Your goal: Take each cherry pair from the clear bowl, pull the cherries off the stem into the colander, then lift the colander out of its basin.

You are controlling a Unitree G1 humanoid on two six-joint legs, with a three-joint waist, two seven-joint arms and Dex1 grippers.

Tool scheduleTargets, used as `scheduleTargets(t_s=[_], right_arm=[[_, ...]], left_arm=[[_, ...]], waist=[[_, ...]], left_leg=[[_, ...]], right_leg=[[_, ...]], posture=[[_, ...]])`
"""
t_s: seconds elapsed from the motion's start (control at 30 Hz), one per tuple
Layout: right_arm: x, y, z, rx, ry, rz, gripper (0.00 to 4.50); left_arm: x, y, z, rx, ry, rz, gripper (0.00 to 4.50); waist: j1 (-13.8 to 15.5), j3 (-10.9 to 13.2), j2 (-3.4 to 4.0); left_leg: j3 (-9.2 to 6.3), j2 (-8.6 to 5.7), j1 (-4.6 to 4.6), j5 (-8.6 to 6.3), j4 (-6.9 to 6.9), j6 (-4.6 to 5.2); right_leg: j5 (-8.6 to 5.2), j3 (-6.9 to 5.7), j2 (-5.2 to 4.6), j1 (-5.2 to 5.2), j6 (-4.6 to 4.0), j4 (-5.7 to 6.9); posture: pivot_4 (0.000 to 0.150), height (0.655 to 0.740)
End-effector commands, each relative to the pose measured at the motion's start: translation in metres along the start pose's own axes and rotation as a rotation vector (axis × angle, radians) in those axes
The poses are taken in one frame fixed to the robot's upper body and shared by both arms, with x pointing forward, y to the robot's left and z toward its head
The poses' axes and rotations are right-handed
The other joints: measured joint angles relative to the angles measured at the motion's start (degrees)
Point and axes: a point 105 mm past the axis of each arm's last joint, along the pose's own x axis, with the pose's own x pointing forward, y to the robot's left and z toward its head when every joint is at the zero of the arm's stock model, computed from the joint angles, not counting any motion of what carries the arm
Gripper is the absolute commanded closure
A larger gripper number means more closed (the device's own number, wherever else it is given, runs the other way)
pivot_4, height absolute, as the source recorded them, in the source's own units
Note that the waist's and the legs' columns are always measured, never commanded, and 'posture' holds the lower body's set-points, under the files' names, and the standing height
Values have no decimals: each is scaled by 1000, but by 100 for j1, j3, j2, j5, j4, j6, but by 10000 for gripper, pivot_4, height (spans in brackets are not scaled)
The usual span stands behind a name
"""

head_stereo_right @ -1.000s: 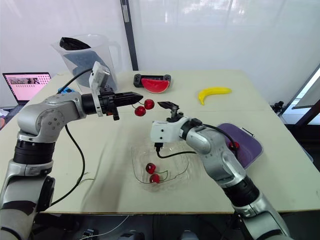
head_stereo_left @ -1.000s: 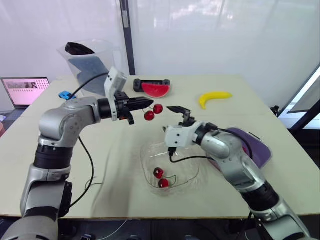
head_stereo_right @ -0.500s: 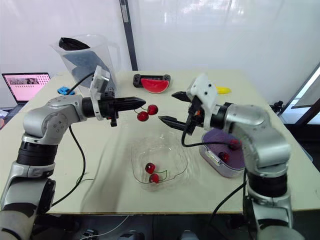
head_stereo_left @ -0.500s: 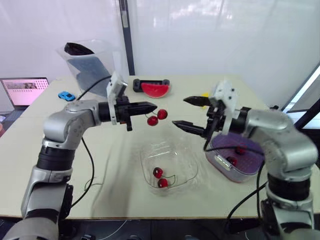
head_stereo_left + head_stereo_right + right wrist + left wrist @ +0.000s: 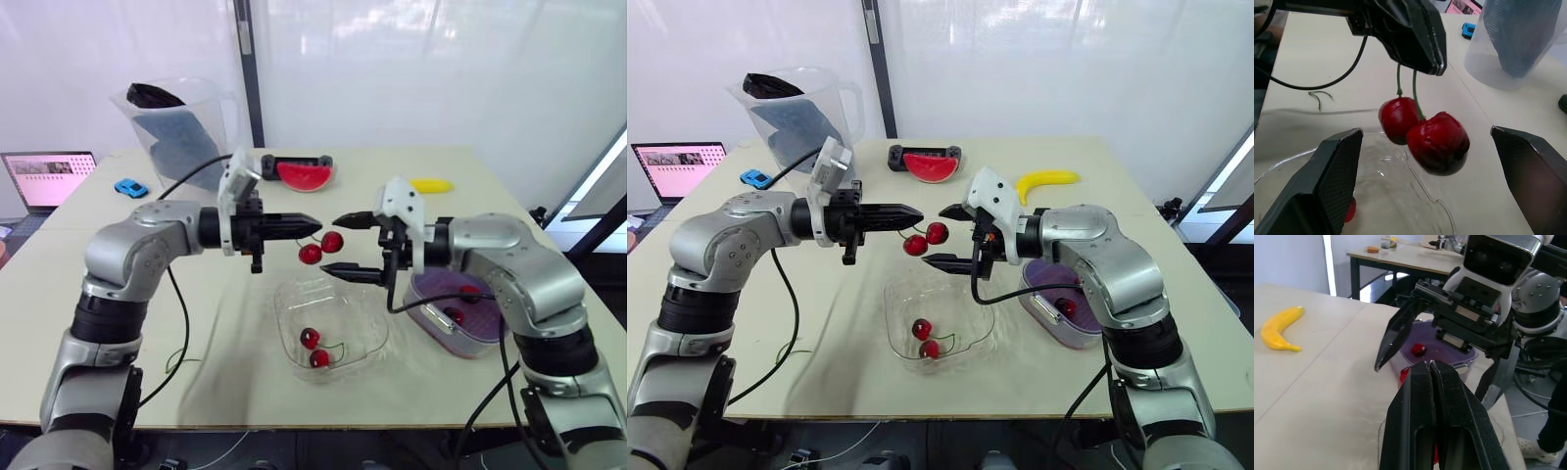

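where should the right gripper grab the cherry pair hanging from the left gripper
Grip the round body of the nearer cherry, not the thin stems. Come level from the robot's right: it hangs below the shut left gripper, and the open right gripper straddles it.

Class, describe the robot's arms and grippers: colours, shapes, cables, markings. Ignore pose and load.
The left arm and right arm have rounded silver-grey shells with black joints. Each wrist bears a white boxy camera housing and trails a black cable. The left gripper and right gripper each have two black, tapering, pointed fingers. No readable markings.
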Motion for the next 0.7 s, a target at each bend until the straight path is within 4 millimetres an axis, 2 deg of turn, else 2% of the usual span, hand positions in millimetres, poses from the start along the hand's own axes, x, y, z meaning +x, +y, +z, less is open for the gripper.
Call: scheduleTargets(t_s=[0.03, 0.13, 0.2, 0.3, 0.33, 0.37, 0.53, 0.7], right_arm=[[0, 5, 10, -38, -24, 41, 365], [1, 6, 14, -32, -49, 49, 9604], [1, 6, 15, -27, -54, 50, 18552], [0, 6, 14, -21, -55, 49, 34524], [-1, 6, 13, -21, -52, 50, 38022], [-1, 7, 12, -19, -49, 51, 39165], [-5, 9, 7, -10, -26, 53, 39239], [-9, 12, -10, 22, 30, 51, 39239]], left_arm=[[-2, -8, 10, 35, -14, -18, 45000], [-2, -11, 11, 37, -11, -29, 45000], [-2, -13, 10, 31, -10, -35, 45000], [-2, -13, 8, 28, -3, -38, 45000], [-2, -13, 9, 28, -5, -36, 45000], [-3, -12, 9, 28, -8, -34, 45000], [-3, -11, 10, 30, -13, -23, 45000], [-3, -10, 12, 34, -24, -18, 45000]], waist=[[-1, 0, 0], [0, 0, 0], [0, 0, 0], [1, 0, 0], [1, 0, 0], [1, 0, 0], [2, 0, 0], [4, 0, 0]], left_leg=[[0, 0, 0, 0, 0, 0], [-1, 2, 0, -1, 0, 1], [-1, 3, 0, 0, 0, 0], [-1, 3, 0, 1, 0, -1], [0, 3, 0, 1, 1, -1], [0, 3, 0, 0, 1, -1], [0, 3, 0, 0, 1, 0], [0, 3, 0, -4, 1, 6]], right_leg=[[0, 0, 0, 0, 0, 0], [0, 0, 0, 0, 0, 0], [0, 0, 0, 0, 0, 0], [0, 0, 0, 0, 0, 0], [0, 0, 0, 0, 0, 0], [0, 0, 0, 0, 0, 0], [0, 0, 0, 0, 0, 0], [0, 0, 0, 1, 0, -1]], posture=[[1500, 7400], [1500, 7400], [1500, 7400], [1500, 7400], [1500, 7400], [1500, 7400], [1500, 7400], [1500, 7400]])
